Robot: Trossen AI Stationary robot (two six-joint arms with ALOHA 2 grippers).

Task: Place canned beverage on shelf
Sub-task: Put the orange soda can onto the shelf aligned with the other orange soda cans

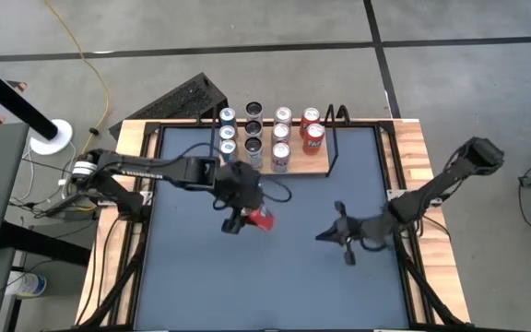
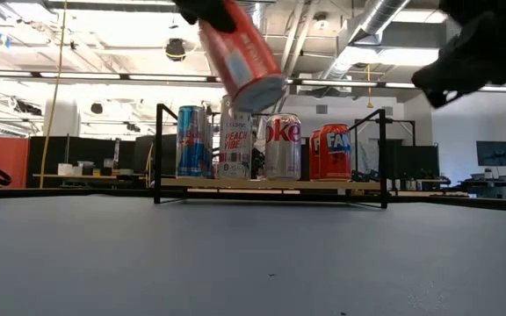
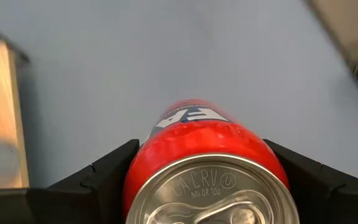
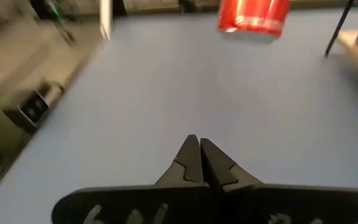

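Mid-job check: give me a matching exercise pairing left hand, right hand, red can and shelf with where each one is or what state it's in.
Things:
1. left hand
2. right hand
3. red can
4. shelf

States:
A. shut, empty, over the table's right half
B. tilted, in the air above the table
C. at the table's far edge, cans standing on it
D. closed around the red can

Pairs: 1-D, 2-A, 3-B, 4-C
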